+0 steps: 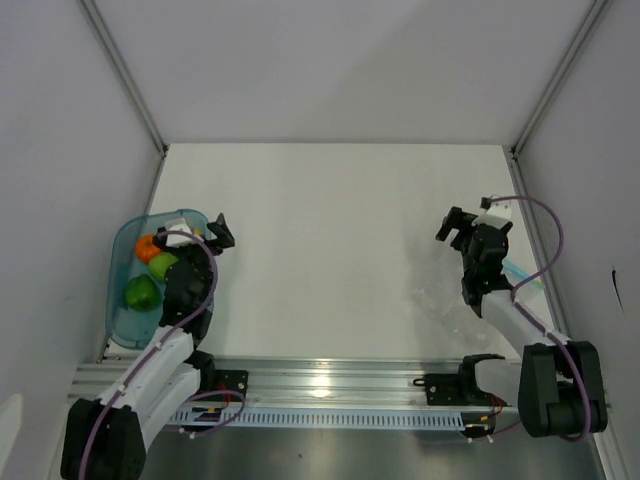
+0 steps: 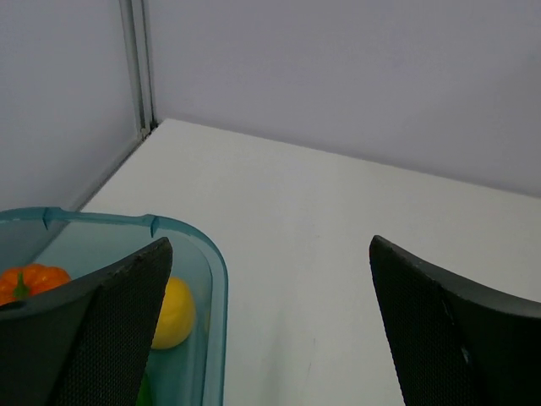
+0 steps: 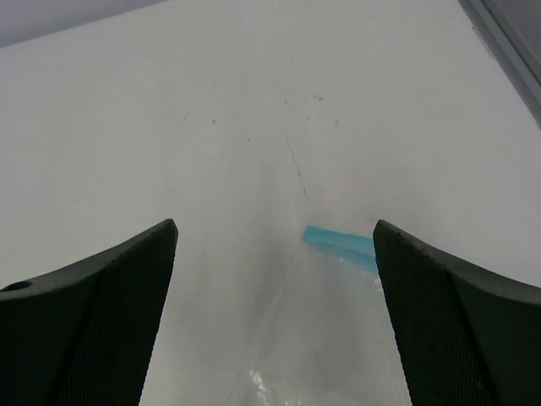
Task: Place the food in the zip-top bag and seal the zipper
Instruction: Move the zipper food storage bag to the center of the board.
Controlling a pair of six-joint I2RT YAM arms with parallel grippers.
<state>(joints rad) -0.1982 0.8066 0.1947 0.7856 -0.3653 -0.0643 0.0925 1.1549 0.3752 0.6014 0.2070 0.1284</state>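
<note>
The food lies in a teal tray (image 1: 122, 300) at the left: an orange fruit (image 1: 146, 248) and two green round ones (image 1: 163, 265) (image 1: 142, 292). The left wrist view shows the orange fruit (image 2: 30, 279) and a small yellow one (image 2: 173, 313) inside the tray rim (image 2: 215, 279). I see no chili. My left gripper (image 1: 213, 233) (image 2: 269, 279) is open and empty over the tray's far right corner. The clear zip-top bag (image 1: 450, 300) (image 3: 330, 338) lies flat at the right, with its blue zipper strip (image 1: 520, 272) (image 3: 342, 241). My right gripper (image 1: 457, 225) (image 3: 275, 227) is open and empty above the bag.
Grey walls with metal corner posts (image 1: 130, 80) close in the white table (image 1: 330, 230) on three sides. An aluminium rail (image 1: 320, 380) carrying both arm bases runs along the near edge.
</note>
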